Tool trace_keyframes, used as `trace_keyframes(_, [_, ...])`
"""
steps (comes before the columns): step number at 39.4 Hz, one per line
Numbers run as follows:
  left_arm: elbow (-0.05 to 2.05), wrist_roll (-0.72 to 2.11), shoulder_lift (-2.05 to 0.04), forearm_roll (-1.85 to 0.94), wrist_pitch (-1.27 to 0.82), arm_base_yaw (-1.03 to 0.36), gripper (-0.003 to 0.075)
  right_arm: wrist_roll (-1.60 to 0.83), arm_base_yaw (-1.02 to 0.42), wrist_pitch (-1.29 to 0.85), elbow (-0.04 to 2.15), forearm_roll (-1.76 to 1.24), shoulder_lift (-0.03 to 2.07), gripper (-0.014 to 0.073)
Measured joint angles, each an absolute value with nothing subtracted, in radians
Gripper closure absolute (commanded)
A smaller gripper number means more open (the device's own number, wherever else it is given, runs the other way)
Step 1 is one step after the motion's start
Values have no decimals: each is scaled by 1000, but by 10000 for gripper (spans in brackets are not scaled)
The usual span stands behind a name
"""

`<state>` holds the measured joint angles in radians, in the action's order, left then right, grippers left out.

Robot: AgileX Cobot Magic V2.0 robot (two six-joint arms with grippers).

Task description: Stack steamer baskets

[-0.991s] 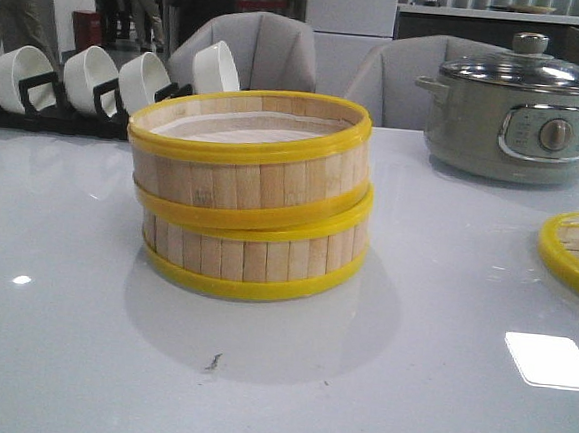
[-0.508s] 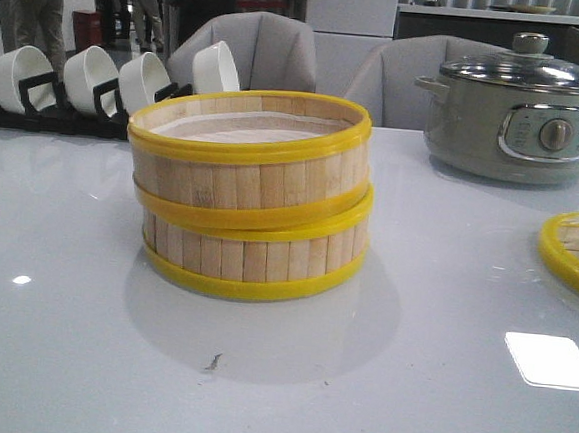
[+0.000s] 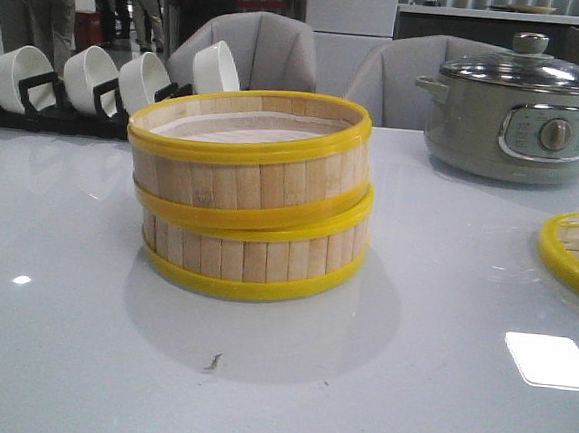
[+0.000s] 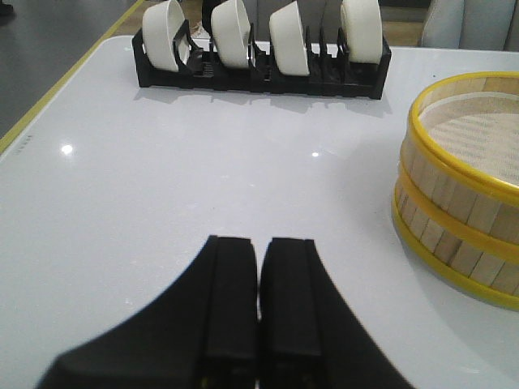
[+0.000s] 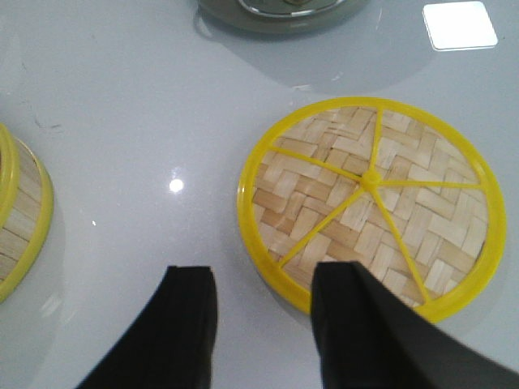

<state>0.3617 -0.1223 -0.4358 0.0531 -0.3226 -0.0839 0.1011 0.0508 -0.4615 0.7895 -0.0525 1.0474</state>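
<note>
From the front, the two steamer baskets (image 3: 249, 193) stand one on the other in the middle of the white table (image 3: 58, 359), the upper sitting slightly askew on the lower, so its yellow hoop overhangs a little to one side. I judge the stacking of these two done. Their walls are pale upright bamboo slats between bright yellow hoops, and a pale liner shows inside the top one. Behind them are white bowls (image 3: 90, 75) on edge in a black rack (image 3: 37, 106), and a grey-green pot (image 3: 523, 115) with a glass lid stands well apart at the back right. At the right edge a yellow-rimmed woven lid (image 3: 578, 249) lies flat on the table, only partly in view; neither of my arms shows here.

From my left wrist, my left pincer (image 4: 259, 304) is closed, its black fingers pressed together with nothing between them, above bare table. The stack sits off to one side, near but not touching, which fits an arm that has no job just now.

From my right wrist, my right pincer (image 5: 263, 312) is spread wide and empty, one finger (image 5: 349, 316) over the rim of the lid (image 5: 369, 203), the other over bare table. The lid is a round weave of bamboo strips under yellow spokes meeting at a hub. I judge I am lined up to take its rim and carry it to the stack
</note>
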Motion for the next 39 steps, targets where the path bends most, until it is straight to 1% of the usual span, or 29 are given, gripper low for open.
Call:
trace_keyframes(12, [362, -122, -436, 53, -323, -84, 636, 101, 53, -596, 794, -49, 1066, 202])
trace_keyframes(16, [362, -122, -436, 53, -323, -84, 636, 101, 88, -604, 821, -38, 1111, 202])
trace_keyframes(26, [362, -122, -436, 53, -323, -84, 636, 101, 200, -621, 978, -26, 1329, 202])
trace_keyframes(39, [362, -122, -436, 55, -323, -84, 636, 101, 207, -684, 1230, -21, 1637, 202])
